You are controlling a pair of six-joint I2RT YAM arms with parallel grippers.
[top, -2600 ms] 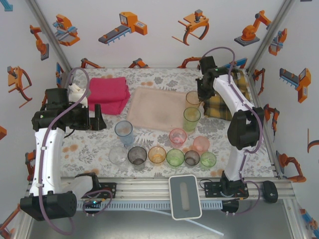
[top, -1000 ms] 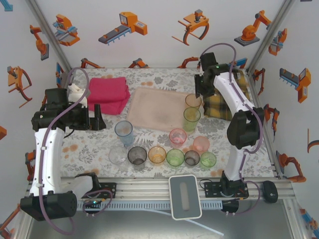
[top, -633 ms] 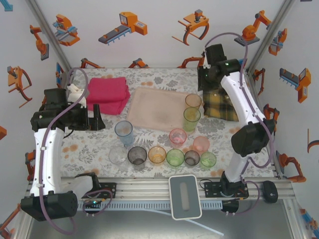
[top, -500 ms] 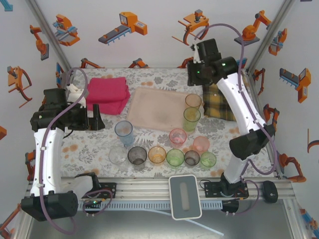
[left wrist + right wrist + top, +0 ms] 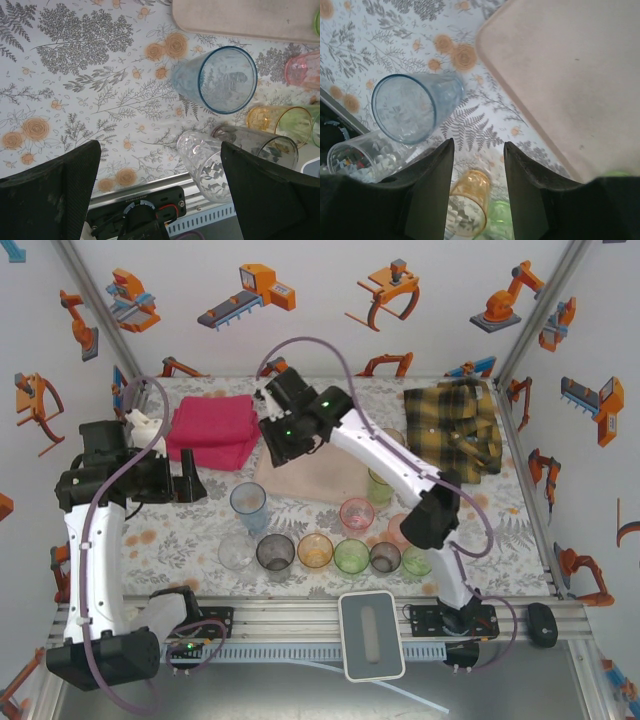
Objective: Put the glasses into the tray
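Observation:
The pale pink tray (image 5: 318, 478) lies mid-table, partly under my right arm. A green glass stands in the part of it that shows. A blue glass (image 5: 248, 502) stands before its near left corner. Closer in runs a row: clear (image 5: 237, 551), grey (image 5: 275, 552), orange (image 5: 315, 550) and green (image 5: 351, 557) glasses, with more to the right. My right gripper (image 5: 478, 142) hangs open and empty above the table by the tray's (image 5: 570, 75) corner, the blue glass (image 5: 407, 107) to its left. My left gripper (image 5: 190, 480) is wide open and empty, left of the blue glass (image 5: 227, 80).
A folded magenta towel (image 5: 213, 430) lies at the back left and a yellow-black plaid shirt (image 5: 455, 420) at the back right. A white device (image 5: 372, 635) sits on the front rail. Printed walls close in three sides.
My right arm rose from the orange glass at the tray's right edge and swung left across the tray. The left arm shifted only slightly.

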